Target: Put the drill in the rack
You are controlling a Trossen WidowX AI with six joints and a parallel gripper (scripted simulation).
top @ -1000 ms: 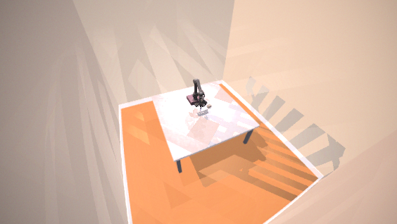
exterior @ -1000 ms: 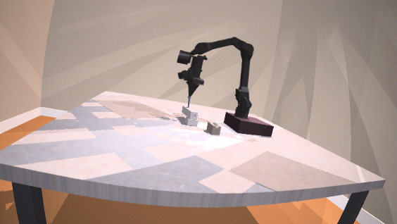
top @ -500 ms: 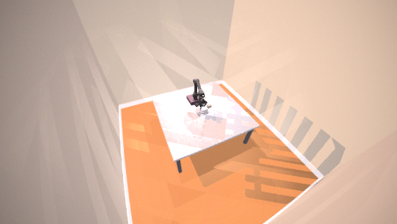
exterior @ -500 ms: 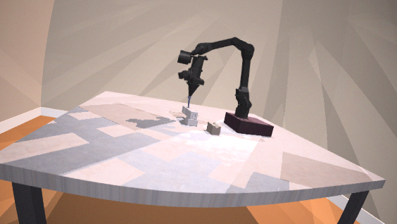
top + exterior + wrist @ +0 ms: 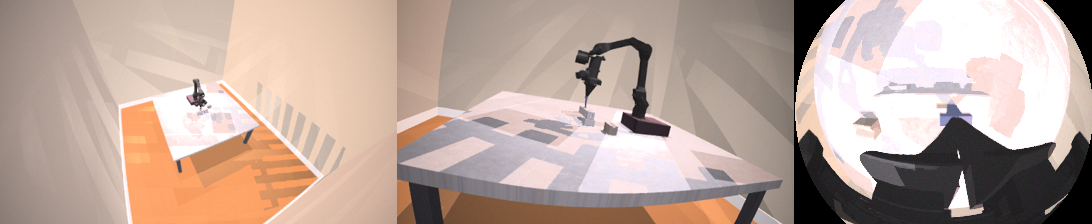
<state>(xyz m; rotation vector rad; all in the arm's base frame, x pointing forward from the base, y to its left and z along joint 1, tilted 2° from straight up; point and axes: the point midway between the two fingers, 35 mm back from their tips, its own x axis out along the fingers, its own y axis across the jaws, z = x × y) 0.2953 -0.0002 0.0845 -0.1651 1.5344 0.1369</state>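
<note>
A grey fixture block (image 5: 587,116) (image 5: 203,112) stands on the table in front of the arm's base; in the wrist view it (image 5: 921,90) is a long pale bar. A small blue part (image 5: 585,102) (image 5: 951,115) sticks up from the block; I cannot tell whether it is the key or the drill. My gripper (image 5: 586,96) (image 5: 954,129) (image 5: 200,105) points straight down, shut with nothing between the fingers. Its tips are right at the top of the blue part. A small tan rack (image 5: 610,128) (image 5: 866,125) (image 5: 209,106) lies on the table to the right of the block.
The arm's dark red base (image 5: 646,126) stands to the right of the rack. The table (image 5: 502,165) has patchy grey and pink areas and shadows. Its curved front edge is far from the block. An orange floor (image 5: 148,183) lies below.
</note>
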